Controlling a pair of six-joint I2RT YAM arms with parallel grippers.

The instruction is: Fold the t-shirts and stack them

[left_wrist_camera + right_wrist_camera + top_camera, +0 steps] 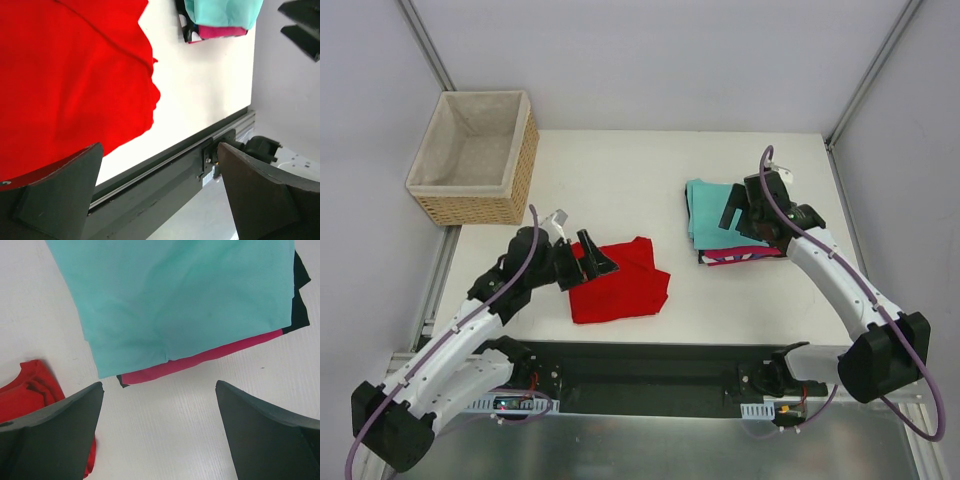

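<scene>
From above, the red t-shirt (618, 282) lies mostly flat on the white table (620, 170), near the front edge and left of centre. The left claw (592, 258) hangs at the shirt's left edge with its 2 fingers apart and nothing between them. To the right and further back sits a stack of 3 folded shirts, well apart from the red one. The right claw (738, 215) hovers over the stack, also spread wide and holding nothing. A wicker basket (475, 160) with beige lining stands off the table's far left corner, and only this view shows it.

The right wrist camera gives the stack's order, which the overhead view leaves cramped. The teal t-shirt (175, 295) is on top, the magenta-pink t-shirt (210, 357) peeks out beneath its near edge, and the black t-shirt (300, 305) juts past both at the right side. The 2 dark fingers frame bare table below the stack, touching no cloth. A bunched bit of the red shirt shows at the left edge.

The left wrist camera shows the red cloth filling the upper left, wrinkled, with a ragged edge against the table. Beyond it the dark rail (165, 170) along the table's front runs across, a detail the right wrist view lacks. At the top the stack appears again, and its lowest layer seems to carry light marks on the black, though it is too small to be sure.
</scene>
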